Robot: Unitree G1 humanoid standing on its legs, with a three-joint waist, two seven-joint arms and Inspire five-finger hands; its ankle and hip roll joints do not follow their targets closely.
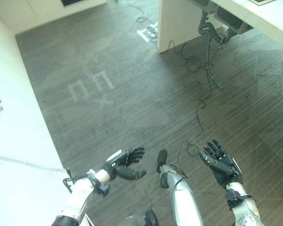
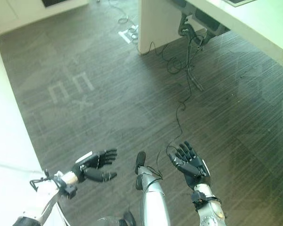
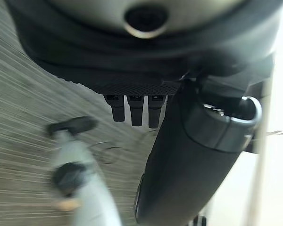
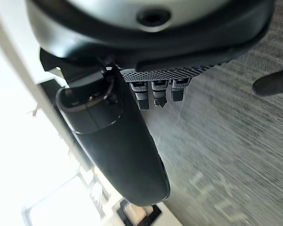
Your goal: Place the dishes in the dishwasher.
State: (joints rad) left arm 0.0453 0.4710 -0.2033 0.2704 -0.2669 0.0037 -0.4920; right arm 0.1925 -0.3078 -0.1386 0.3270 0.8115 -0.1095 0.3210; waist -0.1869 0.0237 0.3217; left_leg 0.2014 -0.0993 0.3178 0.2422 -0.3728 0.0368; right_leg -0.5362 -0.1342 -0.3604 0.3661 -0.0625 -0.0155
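My left hand (image 1: 124, 163) hovers well above the grey wood-grain floor at the lower left, fingers straight and thumb apart, holding nothing. My right hand (image 1: 221, 162) is raised at the lower right, palm turned inward, fingers spread and empty. In the left wrist view the left hand's thumb (image 3: 188, 160) and fingers (image 3: 134, 109) stand straight over bare floor. The right wrist view shows the right hand's thumb (image 4: 115, 146) and fingers (image 4: 153, 92) likewise straight. I see no dishes and no dishwasher.
A white cabinet front (image 1: 14, 141) runs along the left. A pale counter (image 1: 254, 21) with a white end panel (image 1: 177, 23) stands at the upper right. Pale tape marks (image 1: 92, 87) lie on the floor, and a dark cord (image 1: 203, 94) trails across it.
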